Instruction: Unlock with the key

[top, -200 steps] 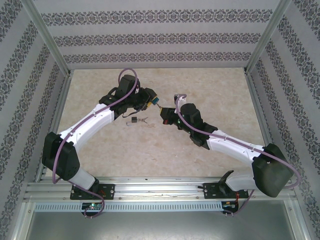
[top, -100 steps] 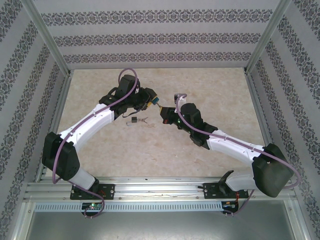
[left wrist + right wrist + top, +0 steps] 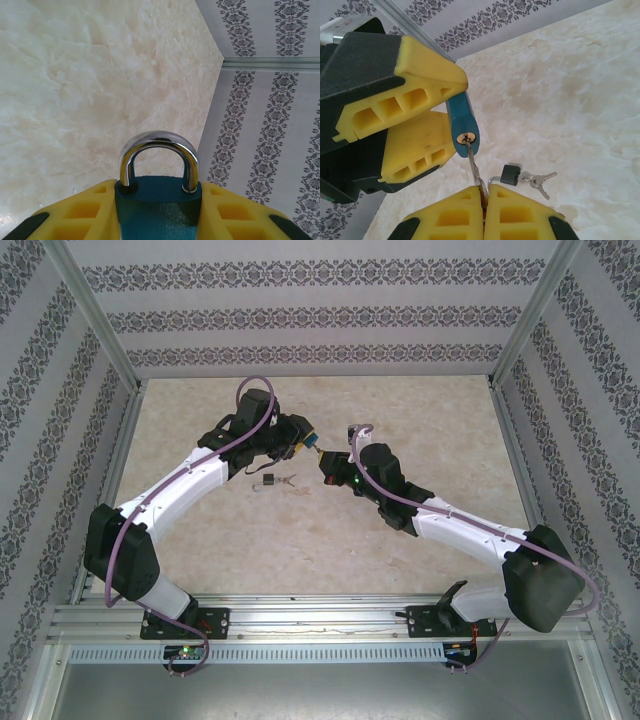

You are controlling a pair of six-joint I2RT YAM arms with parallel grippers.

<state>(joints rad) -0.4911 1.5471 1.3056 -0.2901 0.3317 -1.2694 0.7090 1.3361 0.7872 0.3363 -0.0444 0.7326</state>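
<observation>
A teal padlock (image 3: pixel 157 207) sits clamped between the yellow fingers (image 3: pixel 75 215) of my left gripper (image 3: pixel 305 440), which is shut on its body. Its chrome shackle (image 3: pixel 157 139) is seated in both holes. In the right wrist view the padlock (image 3: pixel 461 117) points its brass keyhole (image 3: pixel 465 137) toward my right gripper (image 3: pixel 484 200). That gripper is shut on the head of a silver key (image 3: pixel 473 162), and the key's tip is in the keyhole. Both grippers meet above the table's middle, the right gripper (image 3: pixel 328 468) just right of the left.
A small black padlock (image 3: pixel 510 174) with an open shackle lies on the marble tabletop below the grippers, with a bunch of keys (image 3: pixel 538 180) attached. From above, the black padlock (image 3: pixel 268 481) is just left of the grippers. Patterned walls (image 3: pixel 320 320) enclose the table.
</observation>
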